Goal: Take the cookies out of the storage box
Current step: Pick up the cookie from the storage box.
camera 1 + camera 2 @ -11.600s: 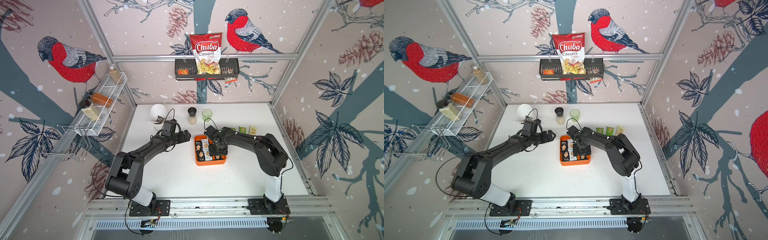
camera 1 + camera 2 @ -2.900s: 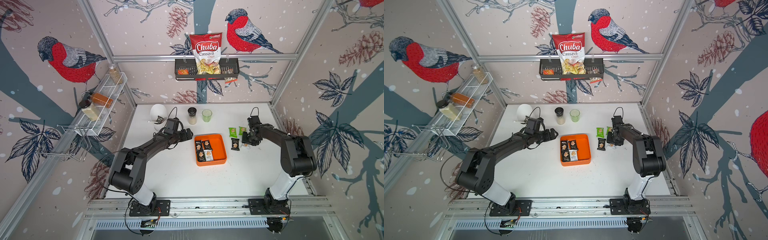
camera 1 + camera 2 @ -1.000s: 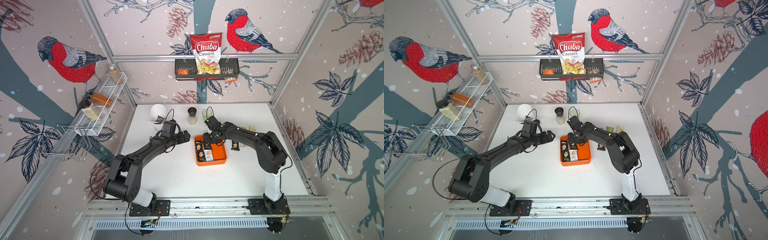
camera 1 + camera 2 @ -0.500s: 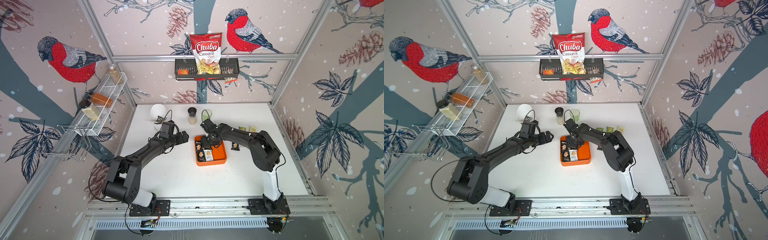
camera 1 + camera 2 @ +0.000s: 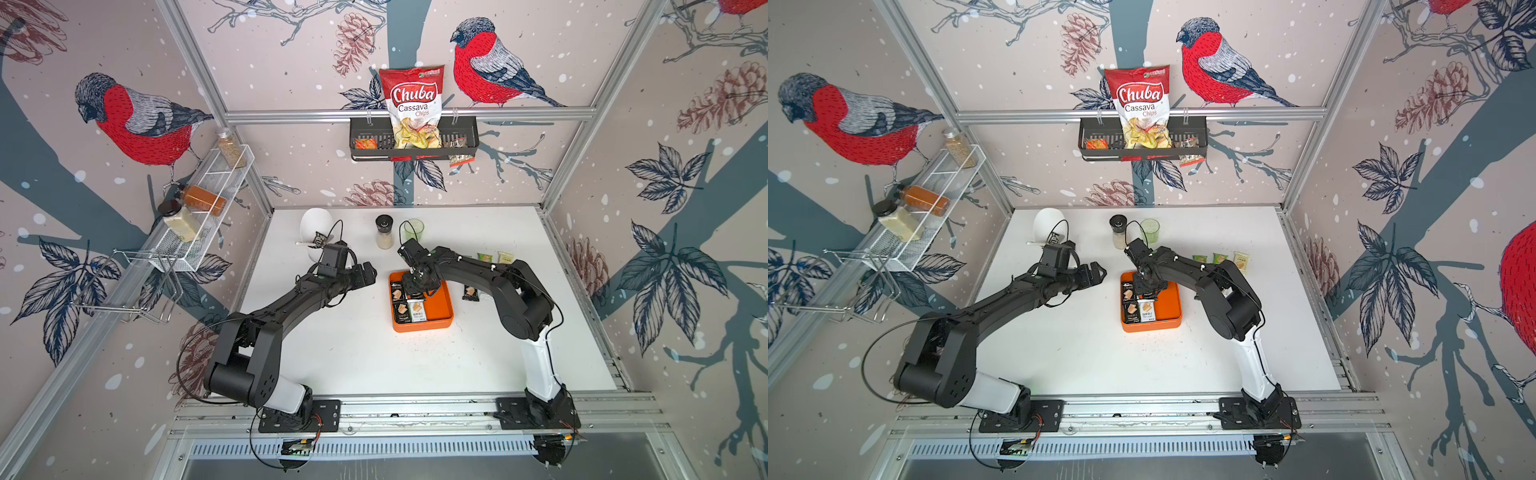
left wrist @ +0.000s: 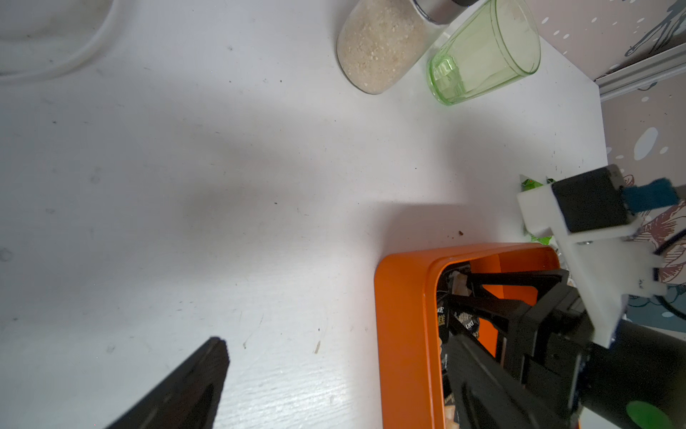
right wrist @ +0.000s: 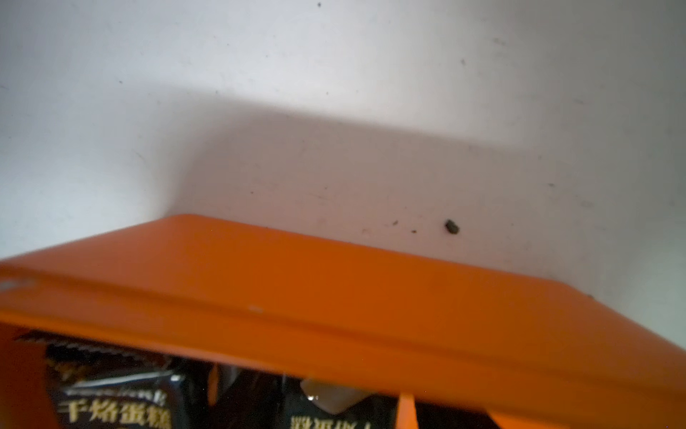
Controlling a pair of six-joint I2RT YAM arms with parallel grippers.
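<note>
I have the right gripper [image 5: 417, 286] down inside the shallow square orange plastic storage box [image 5: 441, 305], at its far-left corner, the arm reaching in from the right. In the left wrist view its black fingers [image 6: 493, 308] are drawn close with a thin strip of orange showing between them, their tips among the black packets. I cannot tell whether they are pinching one.

The box sits on the white table [image 5: 353, 345], about mid-table between the two arms. Lying flat along its left side I can see two black cookie packets [image 5: 398, 294] and, just right of the nearer one, a white cookie packet [image 5: 417, 311]. The right half of the box floor is bare.

Outside the box, one black biscuit packet [image 5: 471, 293] lies on the table just to its right. Farther back on the right are two green cookie packets [image 5: 1219, 257] and a pale yellow cookie packet [image 5: 1241, 262] in a row.

The left gripper [image 5: 1097, 275] hovers above bare table just left of the box, its jaws spread wide with nothing between them.
</note>
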